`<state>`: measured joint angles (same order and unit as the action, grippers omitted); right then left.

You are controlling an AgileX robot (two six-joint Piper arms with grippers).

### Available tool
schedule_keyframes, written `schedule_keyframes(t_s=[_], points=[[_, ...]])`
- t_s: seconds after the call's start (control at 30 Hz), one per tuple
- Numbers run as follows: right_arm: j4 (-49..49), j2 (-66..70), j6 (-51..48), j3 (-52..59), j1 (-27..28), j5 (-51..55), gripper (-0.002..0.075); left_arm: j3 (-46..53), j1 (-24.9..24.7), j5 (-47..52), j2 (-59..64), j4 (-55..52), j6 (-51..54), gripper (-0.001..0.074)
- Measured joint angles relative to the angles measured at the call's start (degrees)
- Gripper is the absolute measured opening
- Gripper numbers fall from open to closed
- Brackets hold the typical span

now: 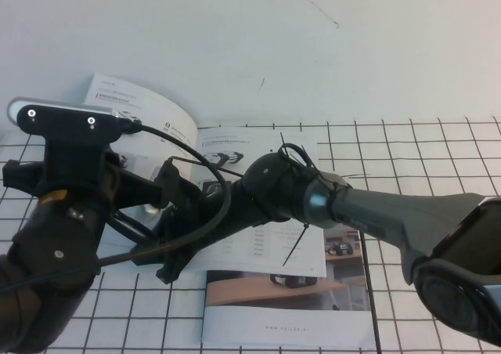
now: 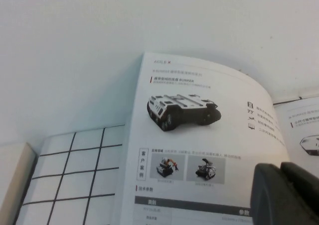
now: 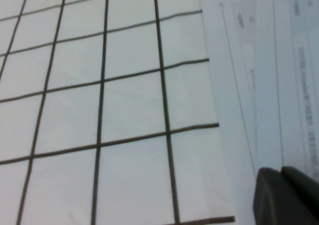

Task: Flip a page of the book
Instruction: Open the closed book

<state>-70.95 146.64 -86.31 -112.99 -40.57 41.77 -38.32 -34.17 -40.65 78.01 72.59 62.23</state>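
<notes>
White softcover book [image 1: 258, 146] open on gridded table [image 1: 438, 150], page [image 2: 199, 135] with black-white vehicle bowed upward at left; left gripper [image 2: 286, 192] beside it, aperture indeterminate; right gripper [image 3: 284, 197] closed, empty, over book.

Glossy white paper on the page [image 2: 199, 135], catching a soft sheen where it curves up from the book [image 1: 258, 205]. The surface [image 3: 99, 110] looks smooth and matt, white with black grid lines. Left pincer [image 2: 286, 195] and right pincer [image 3: 286, 197]: matt black plastic.
</notes>
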Motion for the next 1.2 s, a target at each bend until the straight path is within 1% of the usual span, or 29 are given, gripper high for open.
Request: schedule_keyframes(t_s=[0.13, 0.27, 0.37, 0.47, 0.53, 0.63, 0.73, 0.83, 0.9, 1.03, 1.2], points=[[1.83, 0.37, 2.19, -0.2, 0.0, 0.78, -0.0001, 0.0, 0.0, 0.0, 1.01, -0.7, 1.26, -0.0002], [3.01, 0.37, 2.83, -0.2, 0.0, 3.31, -0.0001, 0.0, 0.03, -0.57, 2.73, -3.96, 1.87, -0.0002], [4.09, 0.37, 3.05, -0.2, 0.0, 5.71, -0.0001, 0.0, 1.92, -0.78, 4.96, -8.13, 0.08, -0.0002], [4.73, 0.37, 3.1, -0.2, 0.0, 7.6, -0.0001, -1.12, 7.35, 2.04, 7.79, -12.16, -5.66, -0.0002], [5.07, 0.37, 3.19, -0.2, 0.0, 8.31, -0.0001, -3.52, 12.41, 7.97, 10.13, -16.57, -11.06, -0.0002], [5.19, 0.37, 3.44, -0.2, 0.0, 8.83, -0.0001, -8.54, 18.98, 17.72, 13.74, -28.32, -21.88, -0.0002], [5.19, 0.37, 3.84, -0.2, 0.0, 8.92, -0.0001, -14.78, 22.75, 25.2, 18.09, -40.87, -32.19, -0.0002], [5.19, 0.37, 4.09, -0.2, 0.0, 8.97, -0.0001, -21.67, 23.36, 31.85, 23.39, -49.97, -38.08, -0.0002], [5.19, 0.37, 4.3, -0.2, 0.0, 9.06, -0.0001, -25.31, 23.24, 35.44, 26.7, -53.02, -39.55, -0.0002], [5.31, 0.37, 4.55, -0.2, 0.0, 9.7, -0.0001, -30.45, 22.9, 41.26, 32.66, -54.5, -40.65, -0.0002], [7.39, -0.52, 4.78, -0.2, 0.0, 11.85, -0.0001, -31.78, 23.44, 42.87, 35.65, -54.84, -41.04, -0.0002]])
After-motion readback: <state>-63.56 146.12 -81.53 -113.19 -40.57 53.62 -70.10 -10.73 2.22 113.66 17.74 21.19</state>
